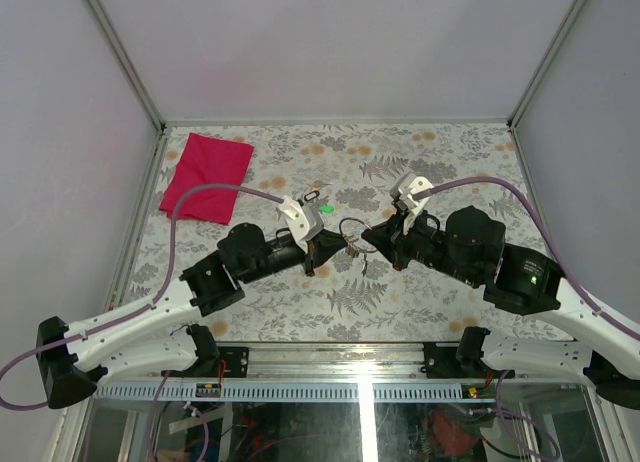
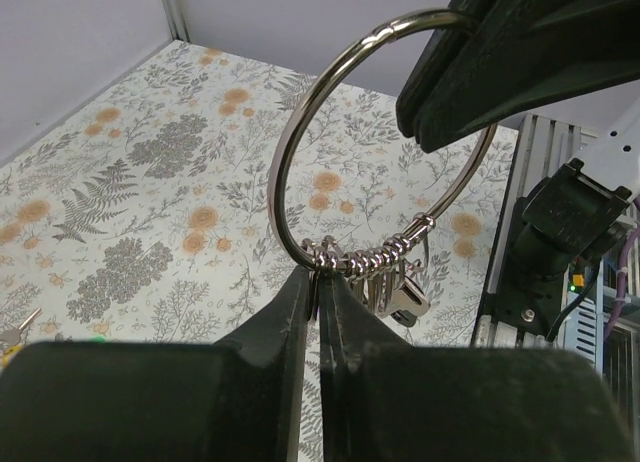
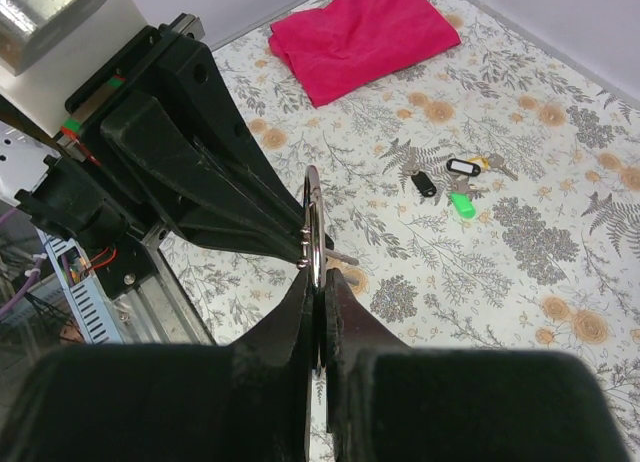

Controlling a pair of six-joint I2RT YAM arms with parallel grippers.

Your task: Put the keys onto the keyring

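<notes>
The silver keyring (image 2: 276, 182) hangs in the air between my two grippers, with several small silvery loops (image 2: 388, 254) bunched on its lower arc. My left gripper (image 2: 319, 280) is shut on the ring's bottom. My right gripper (image 3: 320, 274) is shut on the ring (image 3: 313, 214), seen edge-on, and its fingers (image 2: 480, 72) clamp the top right of the ring in the left wrist view. In the top view both grippers meet at the ring (image 1: 351, 234) at mid table. The black-headed keys (image 3: 425, 183) lie loose on the table beside a green piece (image 3: 461, 204), also seen from above (image 1: 314, 194).
A folded red cloth (image 1: 206, 176) lies at the far left of the flowered table (image 1: 440, 162). Grey walls close the table on three sides. A metal rail (image 1: 360, 360) runs along the near edge by the arm bases.
</notes>
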